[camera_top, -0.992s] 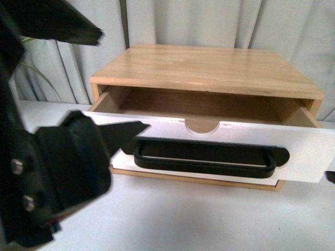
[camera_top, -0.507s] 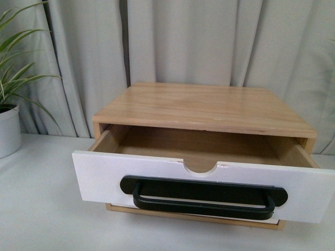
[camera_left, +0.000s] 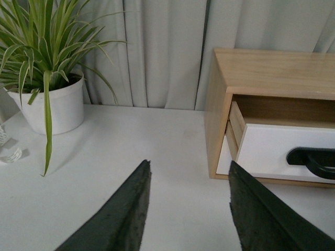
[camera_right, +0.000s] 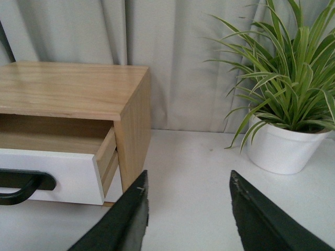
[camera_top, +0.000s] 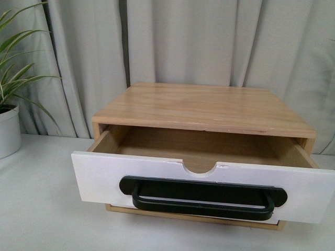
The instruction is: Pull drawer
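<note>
Drawer (camera_top: 99, 175), wide, white-fronted, light-wood inside, juts part-open toward 6 o'clock from wooden case (camera_top: 204, 107). Prob. light, stiff; take black bar handle (camera_top: 203, 189) mid-span. Left gripper (camera_left: 188, 170) & right gripper (camera_right: 187, 178) spread, empty.

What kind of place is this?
Probably a staged test setup, not a lived-in room: a white table, a plain curtain as backdrop, a potted plant, and one drawer standing open.

Your front camera faces the drawer (camera_top: 99, 175) head-on, near, tilted slightly down. Your left wrist camera sits low off the left end of the cabinet (camera_left: 261, 73); the right wrist mirrors it. All three share the drawer front.
</note>
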Tool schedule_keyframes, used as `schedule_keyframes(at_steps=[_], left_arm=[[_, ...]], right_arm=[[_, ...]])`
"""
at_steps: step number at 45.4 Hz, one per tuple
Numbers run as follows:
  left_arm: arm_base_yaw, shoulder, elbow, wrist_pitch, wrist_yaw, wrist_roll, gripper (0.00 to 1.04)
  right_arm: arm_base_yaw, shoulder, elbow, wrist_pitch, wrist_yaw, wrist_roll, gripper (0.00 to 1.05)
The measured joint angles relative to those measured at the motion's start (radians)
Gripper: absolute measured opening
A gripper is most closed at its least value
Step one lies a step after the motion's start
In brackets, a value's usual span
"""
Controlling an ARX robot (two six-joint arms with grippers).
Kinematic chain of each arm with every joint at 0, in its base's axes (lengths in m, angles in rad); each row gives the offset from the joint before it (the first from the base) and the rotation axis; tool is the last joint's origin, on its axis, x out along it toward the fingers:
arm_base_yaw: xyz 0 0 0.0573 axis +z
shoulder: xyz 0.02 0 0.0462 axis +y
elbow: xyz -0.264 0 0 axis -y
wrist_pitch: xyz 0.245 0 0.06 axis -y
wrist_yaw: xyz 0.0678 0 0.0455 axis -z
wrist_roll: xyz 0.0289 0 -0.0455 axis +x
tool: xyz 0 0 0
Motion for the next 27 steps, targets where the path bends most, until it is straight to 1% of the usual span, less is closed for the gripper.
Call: schedule_keyframes(at_steps=[1, 3, 5, 6, 8, 9, 10, 11, 12, 13, 15, 27], left_arm=[[0.017, -0.006, -0.005, -0.003, 0.019, -0.001, 0.44], [0.038, -0.014, -0.011, -0.005, 0.037, -0.003, 0.37], [0.052, -0.019, -0.015, -0.006, 0.051, -0.003, 0.31], [0.062, -0.023, -0.017, -0.006, 0.060, -0.004, 0.28], [0.079, -0.029, -0.020, -0.009, 0.075, -0.006, 0.21], [0.095, -0.033, -0.022, -0.011, 0.089, -0.006, 0.17], [0.117, -0.037, -0.023, -0.015, 0.133, -0.008, 0.13], [0.163, -0.044, -0.028, -0.018, 0.190, -0.010, 0.08], [0.200, -0.048, -0.032, -0.018, 0.220, -0.014, 0.04], [0.224, -0.050, -0.034, -0.018, 0.227, -0.013, 0.04], [0.241, -0.055, -0.036, -0.018, 0.224, -0.017, 0.04], [0.246, -0.096, -0.076, -0.018, 0.235, -0.018, 0.04]], right_arm=[[0.010, -0.004, -0.005, 0.000, 0.010, 0.004, 0.39], [0.028, -0.011, -0.014, 0.000, 0.025, 0.009, 0.32], [0.050, -0.019, -0.021, 0.000, 0.047, 0.012, 0.25], [0.072, -0.026, -0.023, -0.003, 0.071, 0.014, 0.21], [0.129, -0.034, -0.027, -0.004, 0.155, 0.016, 0.14], [0.142, -0.036, -0.029, -0.004, 0.167, 0.017, 0.12], [0.174, -0.040, -0.032, -0.004, 0.184, 0.018, 0.07], [0.192, -0.045, -0.036, -0.004, 0.183, 0.018, 0.02], [0.201, -0.048, -0.039, -0.004, 0.184, 0.018, 0.01], [0.206, -0.050, -0.041, -0.004, 0.185, 0.018, 0.01], [0.208, -0.056, -0.048, -0.004, 0.197, 0.019, 0.01], [0.209, -0.082, -0.076, 0.001, 0.196, 0.022, 0.01]])
